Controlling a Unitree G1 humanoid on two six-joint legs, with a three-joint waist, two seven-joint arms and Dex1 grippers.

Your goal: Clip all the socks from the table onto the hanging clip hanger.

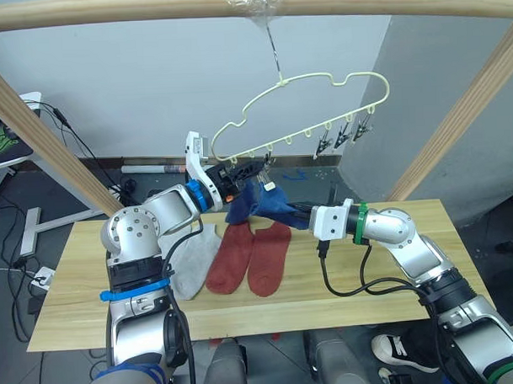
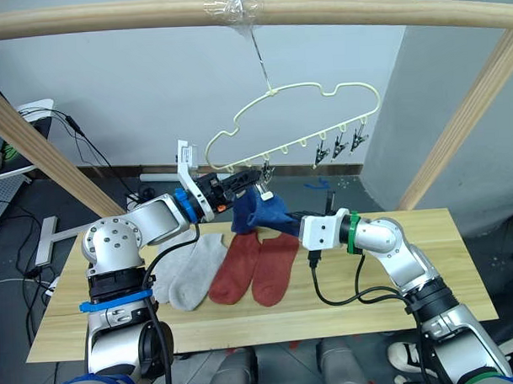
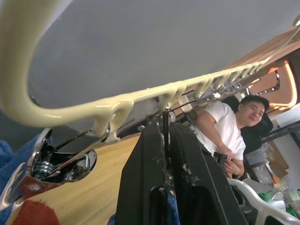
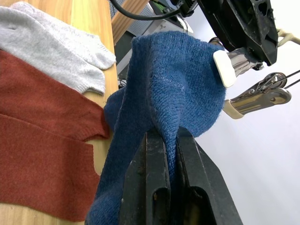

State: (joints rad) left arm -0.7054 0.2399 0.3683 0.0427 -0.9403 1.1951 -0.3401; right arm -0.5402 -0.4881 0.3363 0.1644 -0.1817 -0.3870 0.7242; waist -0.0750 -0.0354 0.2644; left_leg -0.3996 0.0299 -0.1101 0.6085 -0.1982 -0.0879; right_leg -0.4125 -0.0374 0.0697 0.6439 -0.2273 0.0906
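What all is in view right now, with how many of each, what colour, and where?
Blue sock: at least one, dark blue, held up above the table, pinched by the right gripper near the hanger's left clips.
Red socks: two, rust red, flat side by side mid-table.
Grey socks: light grey, apparently two overlapping, flat to the left of the red ones.
Hanger: one, pale yellow wire, hooked on the top pole.
Clips: small dark metal, three free ones hanging at the bar's right end.
Table: one, light wood.
Frame poles: pale wood, across the top and slanting at both sides.
Person: one, white shirt, in the background.
Left gripper: black, up at the hanger's left clips.
Right gripper: black, shut on the blue sock.
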